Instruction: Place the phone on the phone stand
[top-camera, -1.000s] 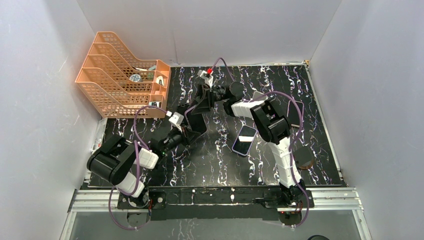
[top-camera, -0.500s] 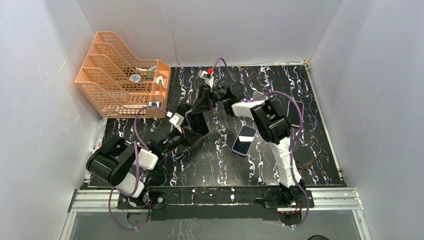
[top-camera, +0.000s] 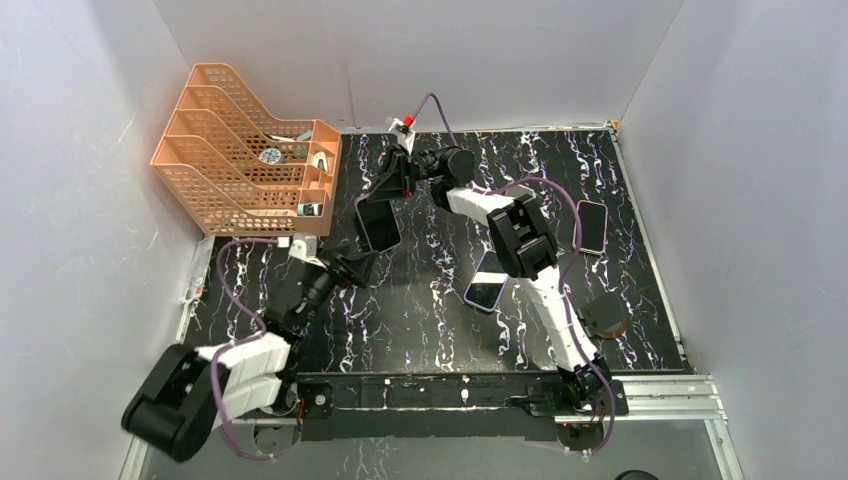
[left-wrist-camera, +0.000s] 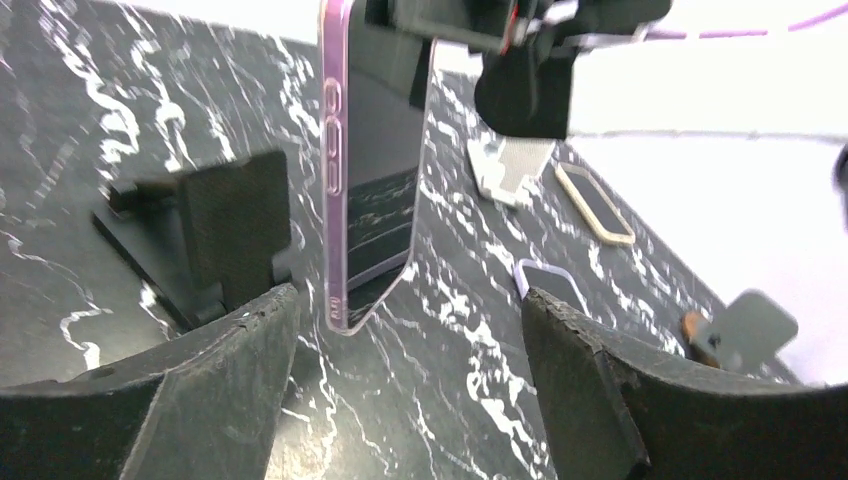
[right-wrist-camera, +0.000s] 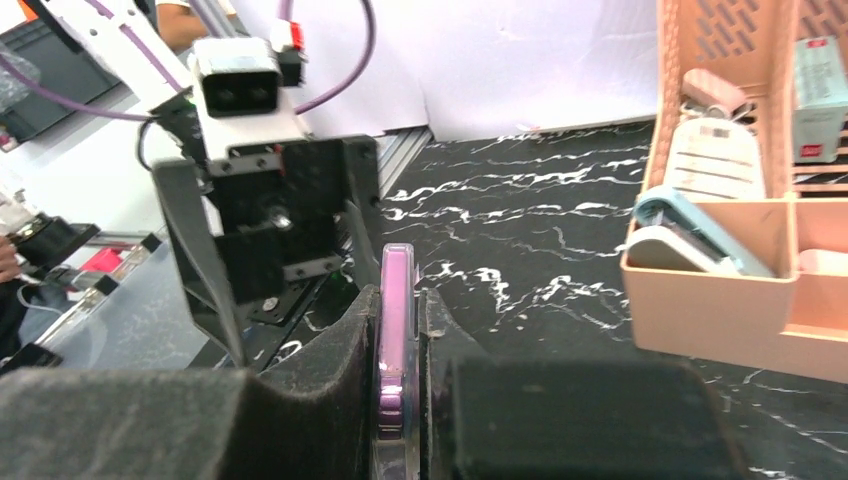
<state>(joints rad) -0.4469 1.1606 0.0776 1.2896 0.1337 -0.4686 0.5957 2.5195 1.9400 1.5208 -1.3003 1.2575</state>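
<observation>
Right gripper (right-wrist-camera: 397, 350) pinches the purple-edged phone (left-wrist-camera: 375, 180) upright just beside the black phone stand (left-wrist-camera: 215, 240), not on it. Left gripper (left-wrist-camera: 410, 300), jaws spread wide, faces the stand from close by. A second phone (top-camera: 488, 285) lies flat on the marbled table (top-camera: 440, 320), well apart from the stand.

This is a robotics lab test cell. A desk (top-camera: 430, 320) with a black, white-veined marble-pattern top is boxed in by plain white panel walls (top-camera: 80, 150) on its left, far and right sides. An aluminium rail (top-camera: 440, 390) runs along the desk's near edge, with two robot arms (top-camera: 558, 318) bolted to it and purple cables (top-camera: 219, 275) looping from them. An orange mesh file tray (top-camera: 235, 150) sits at the desk's far-left corner.
</observation>
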